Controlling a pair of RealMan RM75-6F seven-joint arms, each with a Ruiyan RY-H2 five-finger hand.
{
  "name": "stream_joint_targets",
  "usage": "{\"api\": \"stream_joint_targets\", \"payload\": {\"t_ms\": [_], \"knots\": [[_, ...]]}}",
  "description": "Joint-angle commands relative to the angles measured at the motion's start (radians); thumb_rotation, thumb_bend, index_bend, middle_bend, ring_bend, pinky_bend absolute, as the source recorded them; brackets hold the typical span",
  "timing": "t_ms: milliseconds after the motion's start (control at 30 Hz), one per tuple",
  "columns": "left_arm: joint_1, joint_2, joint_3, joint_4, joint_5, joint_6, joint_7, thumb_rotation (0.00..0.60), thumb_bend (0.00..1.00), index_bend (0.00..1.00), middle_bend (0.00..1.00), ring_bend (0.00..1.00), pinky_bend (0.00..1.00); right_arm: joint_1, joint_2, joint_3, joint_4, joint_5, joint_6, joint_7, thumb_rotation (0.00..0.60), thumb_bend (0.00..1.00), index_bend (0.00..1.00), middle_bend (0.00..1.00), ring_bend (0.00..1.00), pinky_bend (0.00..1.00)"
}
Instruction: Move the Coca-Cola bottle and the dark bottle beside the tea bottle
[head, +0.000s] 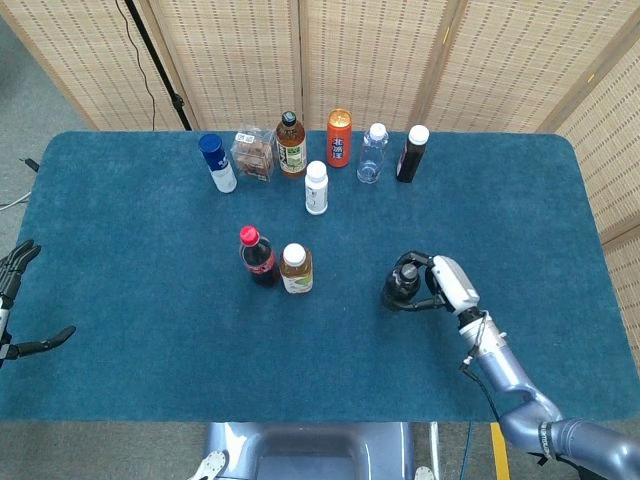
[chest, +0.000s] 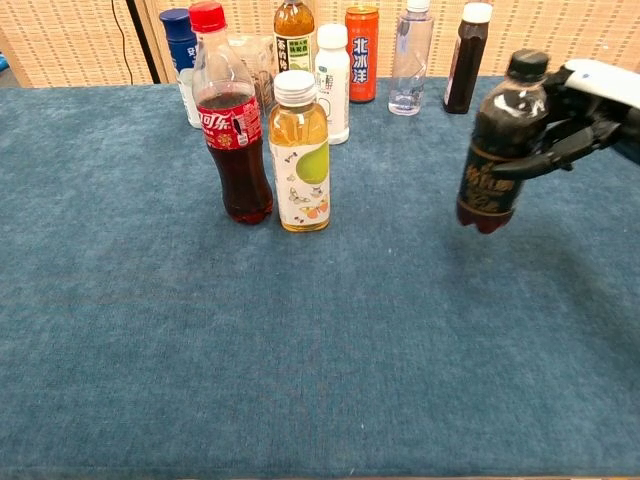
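The tea bottle (head: 296, 269) (chest: 299, 152), pale yellow with a white cap, stands mid-table. Touching its left side stands the Coca-Cola bottle (head: 257, 257) (chest: 230, 115) with a red cap. My right hand (head: 441, 284) (chest: 585, 112) grips the dark bottle (head: 400, 287) (chest: 497, 144) near its top and holds it lifted a little above the cloth, to the right of the tea bottle with a wide gap between them. Only the fingers of my left hand (head: 20, 300) show at the far left edge of the head view, spread and holding nothing.
A row of drinks stands at the back: blue-capped bottle (head: 216, 163), snack packet (head: 254, 152), brown tea bottle (head: 290, 146), orange can (head: 339, 138), clear bottle (head: 371, 154), dark slim bottle (head: 410, 153). A white bottle (head: 316, 188) stands just in front of them.
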Motion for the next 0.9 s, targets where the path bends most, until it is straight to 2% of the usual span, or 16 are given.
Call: {"api": "stream_joint_targets", "payload": {"t_ms": [33, 167, 367, 900], "knots": [[0.0, 0.0, 0.0, 0.002, 0.002, 0.001, -0.001, 0.6, 0.14, 0.0, 0.0, 0.0, 0.0, 0.02, -0.045, 0.009, -0.012, 0.01, -0.014, -0.039, 0.6, 0.59, 0.58, 0.62, 0.66, 0.79], [0.001, 0.0, 0.0, 0.004, 0.003, 0.003, -0.001, 0.6, 0.14, 0.0, 0.0, 0.0, 0.0, 0.061, -0.119, 0.034, -0.027, 0.025, -0.042, -0.077, 0.6, 0.59, 0.58, 0.62, 0.66, 0.78], [0.002, -0.001, 0.004, 0.008, 0.011, 0.004, -0.002, 0.6, 0.14, 0.0, 0.0, 0.0, 0.0, 0.113, -0.22, 0.078, 0.061, 0.055, -0.058, -0.151, 0.6, 0.59, 0.58, 0.62, 0.66, 0.78], [-0.001, 0.005, 0.004, 0.015, 0.017, 0.0, -0.032, 0.6, 0.14, 0.0, 0.0, 0.0, 0.0, 0.143, -0.255, 0.1, 0.155, 0.065, -0.059, -0.152, 0.6, 0.59, 0.58, 0.62, 0.66, 0.78]]}}
